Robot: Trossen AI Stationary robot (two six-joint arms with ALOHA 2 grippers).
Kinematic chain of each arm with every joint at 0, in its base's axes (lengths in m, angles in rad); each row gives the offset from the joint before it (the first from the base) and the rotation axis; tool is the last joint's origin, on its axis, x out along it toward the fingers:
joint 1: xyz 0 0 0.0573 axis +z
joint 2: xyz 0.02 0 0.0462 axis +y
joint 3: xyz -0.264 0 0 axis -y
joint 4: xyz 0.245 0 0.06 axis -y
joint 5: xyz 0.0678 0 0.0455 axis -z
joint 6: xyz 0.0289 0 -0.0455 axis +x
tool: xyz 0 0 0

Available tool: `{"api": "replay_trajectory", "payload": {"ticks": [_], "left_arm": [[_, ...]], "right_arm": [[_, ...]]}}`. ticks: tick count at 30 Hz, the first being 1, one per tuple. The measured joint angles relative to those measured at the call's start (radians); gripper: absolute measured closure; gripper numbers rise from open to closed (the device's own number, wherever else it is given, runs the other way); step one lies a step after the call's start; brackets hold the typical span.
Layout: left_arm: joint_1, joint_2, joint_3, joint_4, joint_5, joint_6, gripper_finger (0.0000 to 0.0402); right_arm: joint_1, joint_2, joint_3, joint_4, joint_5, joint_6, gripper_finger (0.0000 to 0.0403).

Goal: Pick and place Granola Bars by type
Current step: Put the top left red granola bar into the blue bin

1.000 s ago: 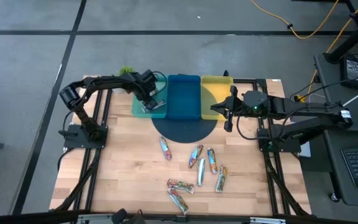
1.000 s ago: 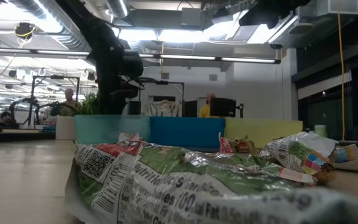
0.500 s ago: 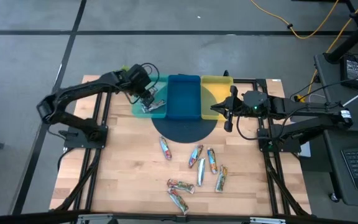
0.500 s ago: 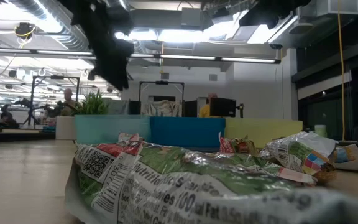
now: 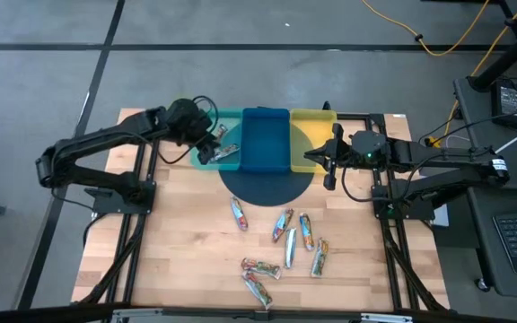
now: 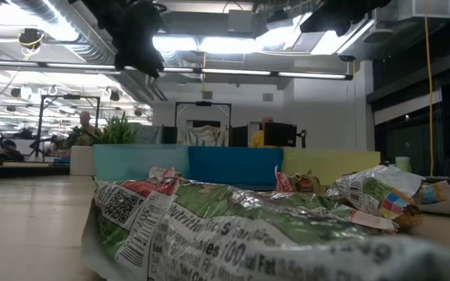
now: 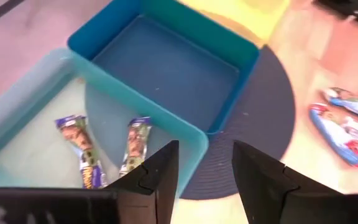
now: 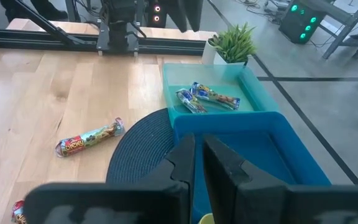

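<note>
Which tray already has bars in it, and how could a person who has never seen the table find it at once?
At the table's far edge, three trays stand side by side above a dark round mat. It is the teal tray, at the end beside the plant, under the left gripper. Two bars lie inside; the blue tray is empty.

Teal tray (image 5: pixel 206 158), blue tray (image 5: pixel 265 141), yellow tray (image 5: pixel 313 121) (side by side)

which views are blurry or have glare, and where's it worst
Low view: the nearest granola bar fills the foreground out of focus, and the ceiling lights behind are blown out. Left wrist view: soft overall, its own fingers blurred at the edge. High view: even light, the loose bars small but crisp. Right wrist view: sharpest, little glare.
</note>
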Motion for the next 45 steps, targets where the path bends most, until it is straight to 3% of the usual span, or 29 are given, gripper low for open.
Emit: {"api": "replay_trajectory", "payload": {"ticks": [7, 12, 21, 37, 41, 45], "left_arm": [[-0.097, -0.039, 0.003, 0.028, 0.016, 0.003, 0.0268], [-0.214, -0.048, 0.087, 0.030, 0.068, 0.093, 0.0268], [-0.409, -0.047, 0.249, 0.030, -0.035, 0.198, 0.0274], [-0.526, 0.093, 0.347, -0.105, -0.046, 0.275, 0.0274], [-0.526, 0.145, 0.346, -0.145, -0.101, 0.343, 0.0274], [-0.526, 0.197, 0.346, -0.167, -0.234, 0.435, 0.0274]], "right_arm": [[0.000, 0.000, 0.000, 0.015, 0.000, 0.000, 0.0369], [0.000, 0.000, 0.000, 0.015, 0.000, 0.000, 0.0369], [0.000, 0.000, 0.000, 0.014, 0.000, -0.002, 0.0369], [0.000, 0.000, 0.000, 0.004, -0.001, -0.003, 0.0369], [0.000, 0.000, 0.000, -0.003, -0.001, -0.003, 0.0369], [0.000, 0.000, 0.000, -0.003, -0.001, 0.001, 0.0369]]}}
